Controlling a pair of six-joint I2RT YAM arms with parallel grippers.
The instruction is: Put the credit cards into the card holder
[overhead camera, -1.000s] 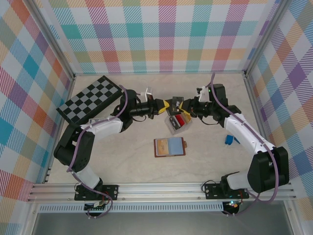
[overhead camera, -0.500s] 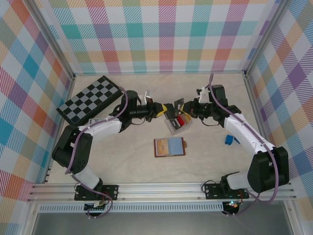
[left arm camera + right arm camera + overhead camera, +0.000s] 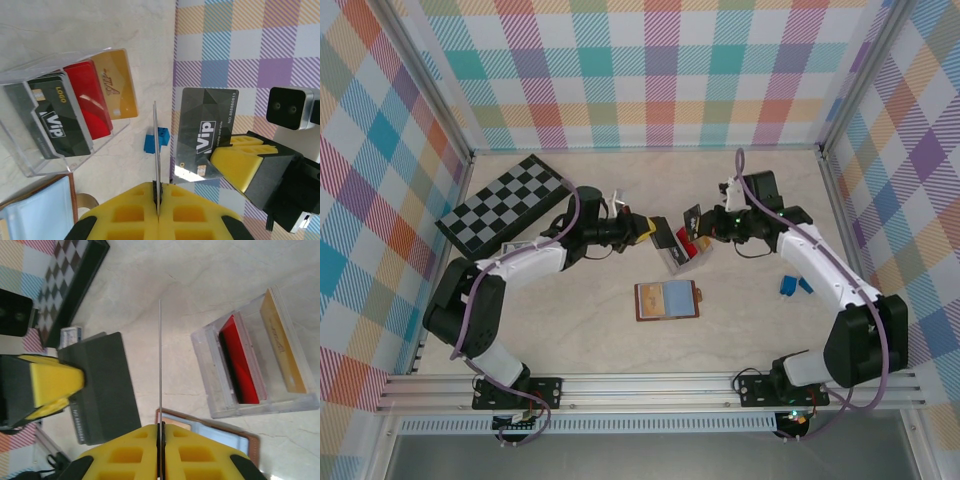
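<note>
Finds the card holder (image 3: 667, 299) lying open mid-table, near the clear tray (image 3: 265, 406) of red, gold and black credit cards (image 3: 240, 365). Clamps a dark grey card (image 3: 100, 385) in the left gripper (image 3: 156, 190) and a black VIP card (image 3: 205, 135) in the right gripper (image 3: 161, 429), just beyond the tray.

Checkerboard (image 3: 505, 205) back left; blue blocks (image 3: 794, 286), perhaps, right.

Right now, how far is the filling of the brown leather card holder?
Done: no card clearly inside the reddish-brown leather card holder. In hand: left gripper and right gripper each pinch one dark card. Remaining: black, red and gold cards in the clear plastic tray.
</note>
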